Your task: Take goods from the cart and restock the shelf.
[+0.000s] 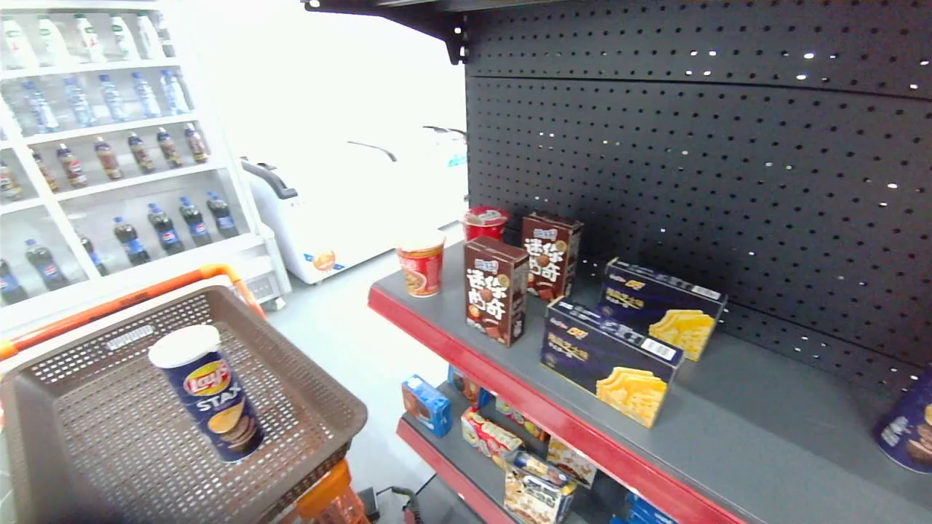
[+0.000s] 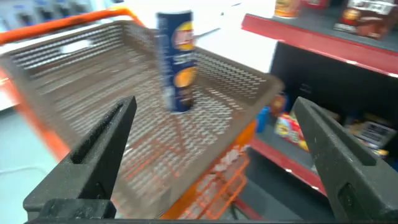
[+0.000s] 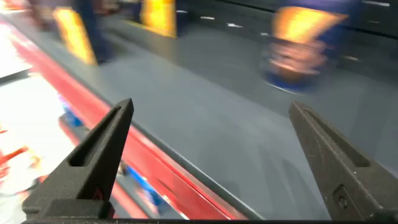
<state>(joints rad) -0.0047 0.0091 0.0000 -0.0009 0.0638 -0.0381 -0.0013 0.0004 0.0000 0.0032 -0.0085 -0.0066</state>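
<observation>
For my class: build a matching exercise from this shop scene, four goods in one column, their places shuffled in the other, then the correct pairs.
Goods: 1 chip can; 2 front noodle cup; 3 front brown box; 4 small blue box.
Places: A lower shelf; B cart basket; C grey shelf, left end; D grey shelf, between cup and dark blue boxes.
Pairs: 1-B, 2-C, 3-D, 4-A.

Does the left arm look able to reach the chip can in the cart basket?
Probably yes: the left gripper is open and faces the upright chip can, alone in the basket with nothing between them.
</observation>
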